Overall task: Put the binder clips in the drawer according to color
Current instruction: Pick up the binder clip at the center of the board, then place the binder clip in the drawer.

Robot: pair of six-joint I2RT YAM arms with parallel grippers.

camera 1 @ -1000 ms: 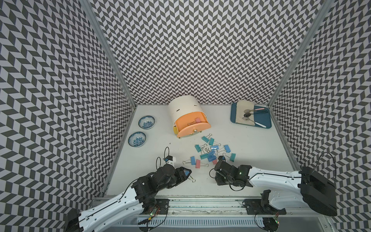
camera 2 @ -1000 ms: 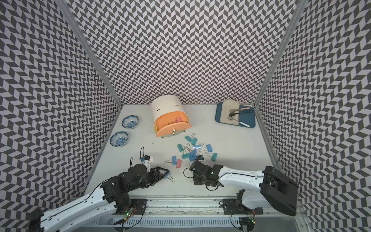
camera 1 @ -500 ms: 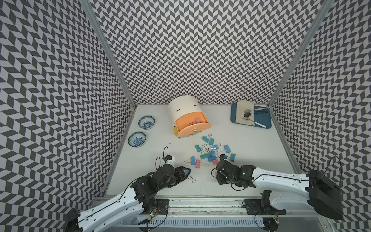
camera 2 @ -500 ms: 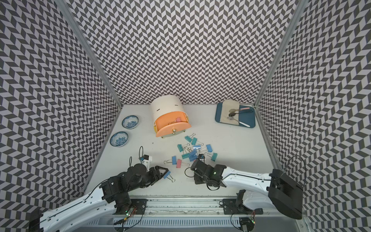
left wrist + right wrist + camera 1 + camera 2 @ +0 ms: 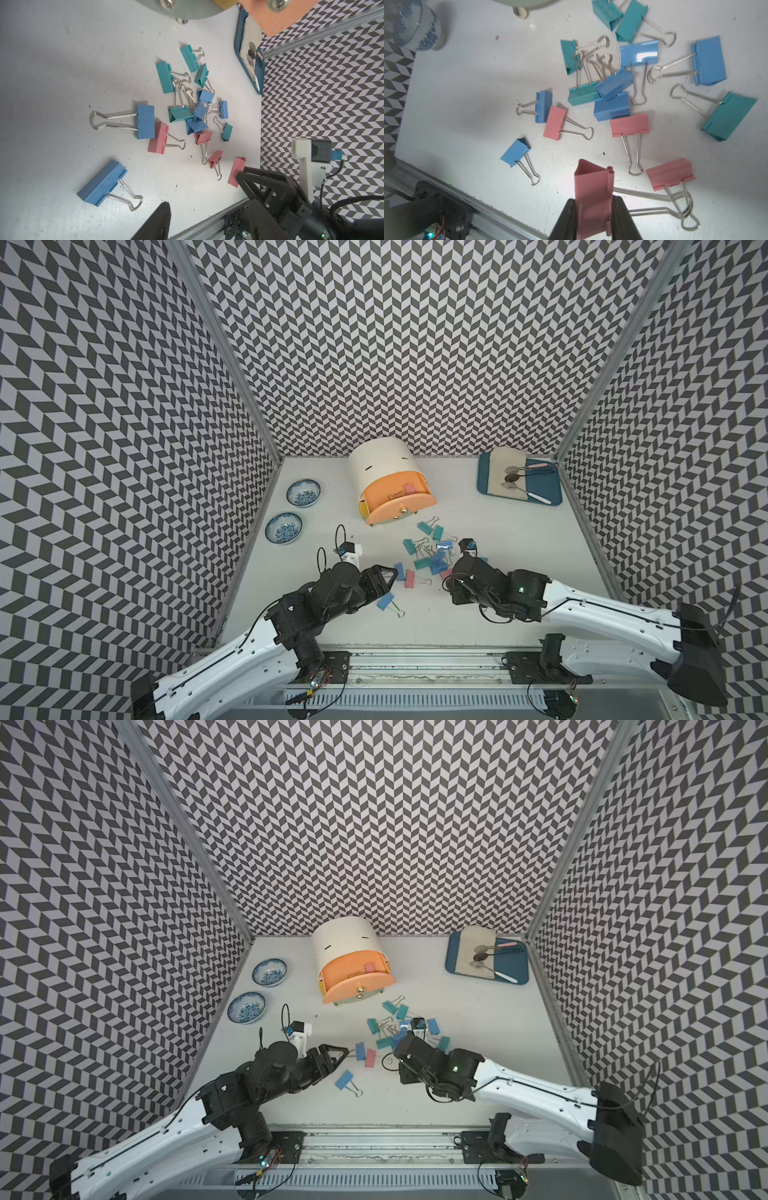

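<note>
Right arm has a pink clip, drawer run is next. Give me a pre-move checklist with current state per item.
1. Right gripper shut on held clip, fingers on both sides of its body: ok.
2. Held clip's handles free of neighbour clip: cannot tell; the wires overlap in the right wrist view.
3. Orange drawer open: ok; it holds one stored clip, also pink.
4. Left gripper open and empty: ok; blue clip lies on the table beside it.
5. Left gripper off the line to the drawer: ok, judging by both top views.
</note>
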